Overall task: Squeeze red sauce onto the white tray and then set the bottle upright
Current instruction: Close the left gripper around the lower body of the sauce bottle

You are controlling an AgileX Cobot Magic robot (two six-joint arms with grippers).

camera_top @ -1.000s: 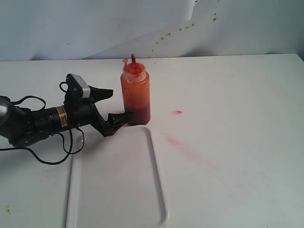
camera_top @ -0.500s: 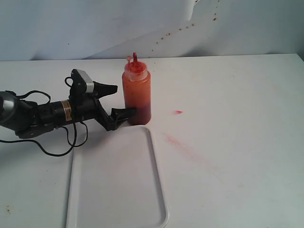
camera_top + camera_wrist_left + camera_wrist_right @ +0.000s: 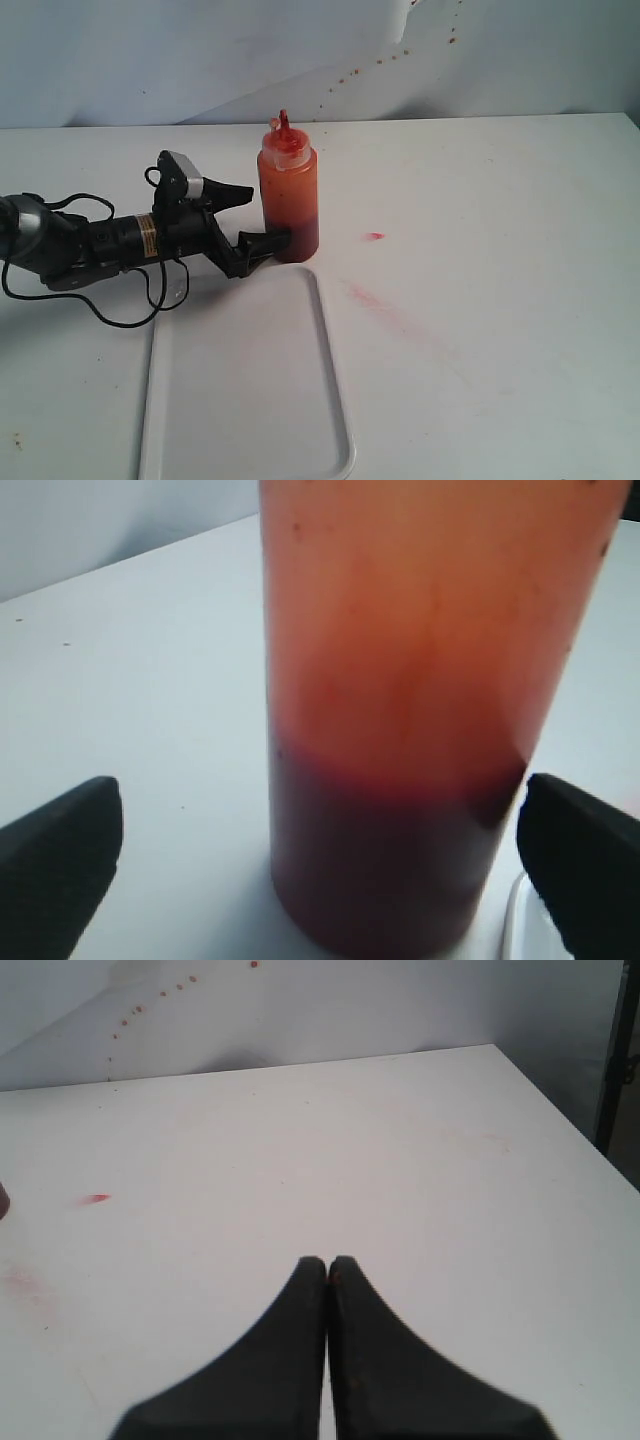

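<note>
While the bottle (image 3: 288, 200) is standing upright by the 1 o'clock corner of the white tray (image 3: 240, 400) | left gripper (image 3: 266, 213) is sitting at its 9 o'clock side, fingers wide apart around it | right gripper (image 3: 328, 1265) is pressing its fingers together

— How much of the bottle (image 3: 400, 710) does the left wrist view show?
— Only its body, blurred; the nozzle is cut off, and both fingers (image 3: 60, 860) run out of the picture.
— And the white tray (image 3: 240, 400)?
— Its near edge is cut off in the exterior view, where the left arm (image 3: 90, 248) leaves at the left.
</note>
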